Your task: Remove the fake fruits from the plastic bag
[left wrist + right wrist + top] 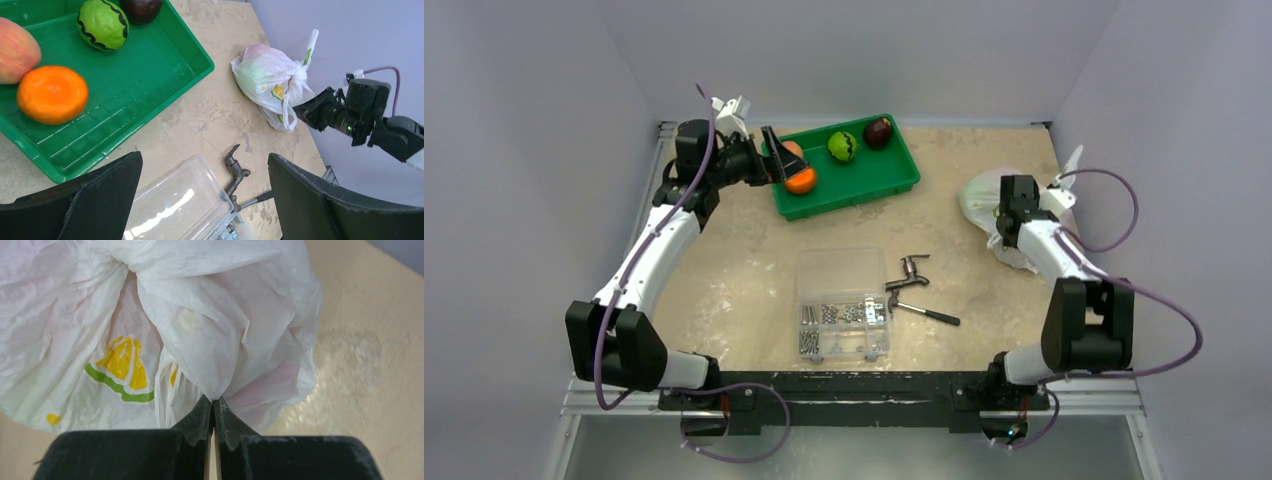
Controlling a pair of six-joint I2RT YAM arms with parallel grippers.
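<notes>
The white plastic bag (pixel 981 196) with a yellow and green print lies tied shut at the right of the table. It also shows in the left wrist view (pixel 267 80) and fills the right wrist view (pixel 150 315). My right gripper (pixel 213 407) is shut on a fold of the bag, seen from above (pixel 1007 207). Pink and green tints show through the bag; its contents are otherwise hidden. My left gripper (pixel 205 200) is open and empty, over the near left end of the green tray (pixel 894 185). A red-peach apple (pixel 15 50) lies in the tray.
The tray also holds an orange fruit (pixel 801 181), a green striped fruit (pixel 842 146) and a dark maroon fruit (pixel 878 132). A clear screw box (pixel 842 300) and a metal tool (pixel 911 285) lie mid-table. Walls enclose the table.
</notes>
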